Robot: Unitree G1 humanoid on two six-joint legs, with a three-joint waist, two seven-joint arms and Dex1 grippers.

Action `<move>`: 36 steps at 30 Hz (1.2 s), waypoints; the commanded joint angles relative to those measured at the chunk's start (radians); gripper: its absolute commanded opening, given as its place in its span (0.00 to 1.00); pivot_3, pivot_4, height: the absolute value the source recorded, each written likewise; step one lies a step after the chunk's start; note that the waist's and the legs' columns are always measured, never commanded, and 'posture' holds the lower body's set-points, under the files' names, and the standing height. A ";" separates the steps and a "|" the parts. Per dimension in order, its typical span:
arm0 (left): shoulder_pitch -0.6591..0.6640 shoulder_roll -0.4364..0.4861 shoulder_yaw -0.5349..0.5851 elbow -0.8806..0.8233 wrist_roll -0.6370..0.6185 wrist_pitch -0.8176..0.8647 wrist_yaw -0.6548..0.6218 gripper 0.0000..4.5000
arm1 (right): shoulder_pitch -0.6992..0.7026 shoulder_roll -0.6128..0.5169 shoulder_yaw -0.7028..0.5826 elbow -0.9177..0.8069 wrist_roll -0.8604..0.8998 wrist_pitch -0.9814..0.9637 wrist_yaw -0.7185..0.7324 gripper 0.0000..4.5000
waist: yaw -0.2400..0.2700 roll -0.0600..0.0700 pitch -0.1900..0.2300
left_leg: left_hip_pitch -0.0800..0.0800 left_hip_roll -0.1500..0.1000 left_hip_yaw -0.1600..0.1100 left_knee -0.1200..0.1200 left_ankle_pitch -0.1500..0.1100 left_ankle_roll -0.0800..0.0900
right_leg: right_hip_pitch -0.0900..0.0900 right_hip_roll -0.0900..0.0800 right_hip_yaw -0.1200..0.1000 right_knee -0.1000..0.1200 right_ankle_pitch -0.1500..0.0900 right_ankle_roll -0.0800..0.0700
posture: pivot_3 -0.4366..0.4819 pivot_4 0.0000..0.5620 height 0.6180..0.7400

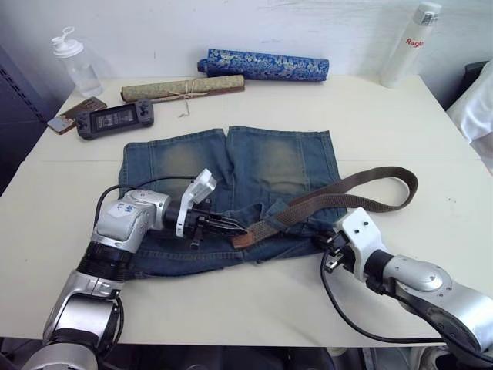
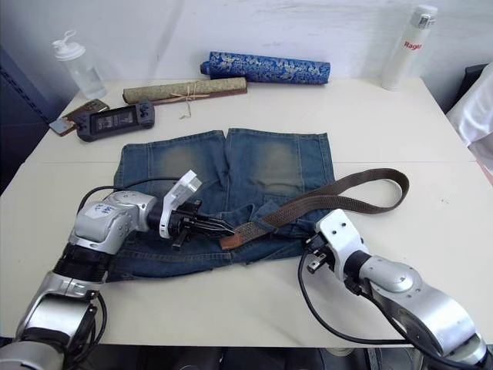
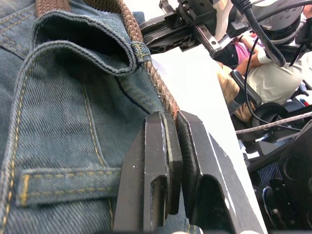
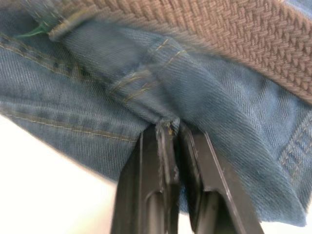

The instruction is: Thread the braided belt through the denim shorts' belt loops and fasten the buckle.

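The denim shorts (image 1: 254,166) lie flat mid-table, waistband toward me. The braided belt (image 1: 350,185) runs from its tan tip (image 1: 243,239) at the waistband up to the right, curls round and comes back. My left gripper (image 1: 235,227) is shut on the belt near the tip; in the left wrist view the strap passes under a denim belt loop (image 3: 139,50) and ends between the fingers (image 3: 158,146). Another loop (image 3: 68,180) lies flat beside them. My right gripper (image 1: 326,242) is shut on a fold of the waistband (image 4: 161,97). The buckle is hidden.
Along the back edge stand a clear bottle (image 1: 77,63), an olive rolled mat (image 1: 182,89), a blue patterned roll (image 1: 266,65) and a white bottle (image 1: 412,42). A handheld console (image 1: 115,119) lies at back left. A seated person (image 3: 234,53) shows beyond the table's near edge.
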 commanded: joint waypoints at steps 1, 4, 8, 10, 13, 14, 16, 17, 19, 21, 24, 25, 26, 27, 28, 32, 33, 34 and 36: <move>-0.009 0.015 0.066 -0.040 -0.047 0.012 0.014 0.00 | 0.021 -0.033 -0.048 0.163 -0.119 0.044 -0.026 0.01 | 0.004 0.000 0.000 | 0.001 0.000 0.000 0.000 0.000 0.000 | 0.002 0.000 0.000 -0.001 0.000 -0.002 | 0.48 0.27 0.22; -0.004 0.014 0.070 -0.051 -0.055 0.017 0.021 0.00 | 0.021 -0.035 -0.056 0.180 -0.157 0.037 -0.007 0.01 | 0.005 -0.001 -0.001 | 0.001 -0.001 0.000 0.000 0.000 0.000 | 0.005 0.000 0.000 -0.007 -0.001 -0.004 | 0.48 0.27 0.22; -0.005 0.011 0.072 -0.043 -0.052 0.007 0.027 0.00 | 0.000 0.016 -0.103 0.164 -0.133 0.045 0.008 0.01 | 0.002 -0.001 -0.001 | 0.001 -0.002 0.000 0.000 0.000 -0.001 | 0.009 -0.001 0.000 -0.014 0.003 -0.001 | 0.48 0.27 0.22; -0.005 0.007 0.070 -0.043 -0.052 0.005 0.031 0.00 | -0.018 0.056 -0.130 0.146 -0.095 0.058 0.016 0.01 | 0.003 -0.001 -0.001 | 0.001 -0.003 -0.001 0.000 0.000 -0.001 | 0.011 -0.001 0.000 -0.016 0.008 0.008 | 0.48 0.27 0.22; -0.001 -0.002 0.067 -0.052 -0.056 0.006 0.040 0.00 | -0.055 0.165 -0.237 0.111 0.030 0.118 0.009 0.01 | 0.000 -0.001 0.000 | 0.001 -0.004 -0.001 0.000 0.000 -0.001 | 0.011 -0.002 0.000 -0.017 0.008 0.009 | 0.48 0.27 0.22; 0.002 -0.006 0.067 -0.058 -0.059 0.008 0.042 0.00 | -0.078 0.202 -0.298 0.096 0.101 0.153 -0.002 0.11 | -0.001 0.000 0.000 | 0.001 -0.004 -0.001 0.000 0.000 -0.001 | 0.011 -0.002 0.000 -0.017 0.008 0.009 | 0.48 0.27 0.22; 0.004 -0.011 0.063 -0.060 -0.061 0.006 0.046 0.00 | -0.116 0.238 -0.390 0.083 0.210 0.219 -0.009 0.28 | -0.003 0.002 0.001 | 0.001 -0.004 -0.001 0.000 0.000 -0.001 | 0.010 -0.002 0.001 -0.016 0.008 0.009 | 0.48 0.27 0.22; 0.005 -0.015 0.060 -0.060 -0.060 0.004 0.048 0.00 | -0.131 0.243 -0.428 0.079 0.267 0.256 -0.008 0.39 | -0.006 0.003 0.002 | 0.001 -0.004 -0.001 0.000 0.000 -0.001 | 0.009 -0.002 0.001 -0.016 0.008 0.009 | 0.48 0.27 0.22; 0.006 -0.019 0.058 -0.060 -0.058 0.001 0.052 0.00 | -0.151 0.246 -0.479 0.078 0.354 0.316 -0.016 0.61 | -0.008 0.004 0.003 | 0.001 -0.004 -0.001 -0.001 0.000 -0.001 | 0.009 -0.002 0.002 -0.016 0.009 0.009 | 0.48 0.27 0.22; 0.005 -0.025 0.056 -0.058 -0.059 -0.001 0.055 0.00 | -0.185 0.244 -0.553 0.101 0.514 0.381 -0.049 0.83 | -0.009 0.004 0.003 | 0.000 -0.004 -0.001 -0.002 0.000 -0.001 | 0.008 -0.002 0.001 -0.015 0.008 0.009 | 0.48 0.27 0.22; 0.001 -0.043 0.051 -0.054 -0.058 -0.005 0.064 0.00 | -0.161 0.166 -0.580 0.148 1.036 0.332 -0.139 0.98 | -0.011 0.005 0.003 | -0.001 -0.004 0.000 -0.003 0.000 -0.001 | 0.006 -0.002 0.002 -0.015 0.008 0.009 | 0.48 0.27 0.22; -0.001 -0.048 0.051 -0.053 -0.058 -0.006 0.066 0.00 | -0.143 0.137 -0.559 0.151 1.175 0.295 -0.181 0.98 | -0.011 0.005 0.003 | -0.002 -0.004 0.000 -0.002 0.000 -0.001 | 0.005 -0.003 0.002 -0.014 0.008 0.009 | 0.48 0.27 0.22; -0.002 -0.052 0.051 -0.054 -0.058 -0.005 0.068 0.00 | -0.129 0.133 -0.513 0.145 1.288 0.237 -0.244 0.98 | -0.012 0.005 0.003 | -0.003 -0.004 0.001 -0.002 0.000 -0.001 | 0.003 -0.003 0.003 -0.014 0.008 0.009 | 0.48 0.27 0.22; -0.002 -0.057 0.052 -0.056 -0.060 -0.004 0.070 0.00 | -0.120 0.158 -0.457 0.134 1.356 0.179 -0.301 0.98 | -0.013 0.004 0.003 | -0.004 -0.003 0.001 -0.001 0.000 -0.001 | 0.002 -0.003 0.003 -0.014 0.008 0.009 | 0.48 0.27 0.22; -0.002 -0.060 0.053 -0.058 -0.062 -0.003 0.071 0.00 | -0.118 0.196 -0.403 0.120 1.382 0.131 -0.346 0.98 | -0.019 0.004 0.003 | -0.004 -0.003 0.001 -0.001 0.000 -0.001 | 0.002 -0.003 0.003 -0.014 0.008 0.009 | 0.48 0.27 0.22; 0.001 -0.068 0.060 -0.069 -0.074 0.009 0.080 0.00 | -0.115 0.371 -0.205 0.087 1.393 -0.017 -0.524 0.98 | -0.030 0.005 0.004 | -0.003 -0.003 0.001 -0.004 0.001 -0.001 | 0.001 -0.002 0.003 -0.013 0.008 0.009 | 0.48 0.27 0.22; 0.003 -0.069 0.062 -0.075 -0.080 0.015 0.081 0.00 | -0.112 0.393 -0.179 0.090 1.393 -0.037 -0.556 0.98 | -0.030 0.005 0.004 | -0.003 -0.003 0.002 -0.005 0.002 -0.003 | 0.000 -0.002 0.004 -0.013 0.008 0.009 | 0.48 0.27 0.22; 0.004 -0.069 0.064 -0.078 -0.084 0.018 0.082 0.00 | -0.110 0.405 -0.163 0.090 1.393 -0.052 -0.576 0.98 | -0.030 0.005 0.004 | -0.004 -0.004 0.002 -0.005 0.003 -0.005 | -0.002 -0.002 0.005 -0.012 0.008 0.009 | 0.48 0.27 0.22; 0.005 -0.068 0.067 -0.084 -0.089 0.023 0.086 0.00 | -0.106 0.414 -0.133 0.110 1.393 -0.074 -0.604 0.98 | -0.029 0.005 0.004 | -0.004 -0.004 0.002 -0.005 0.004 -0.007 | -0.002 -0.002 0.005 -0.012 0.009 0.009 | 0.48 0.27 0.22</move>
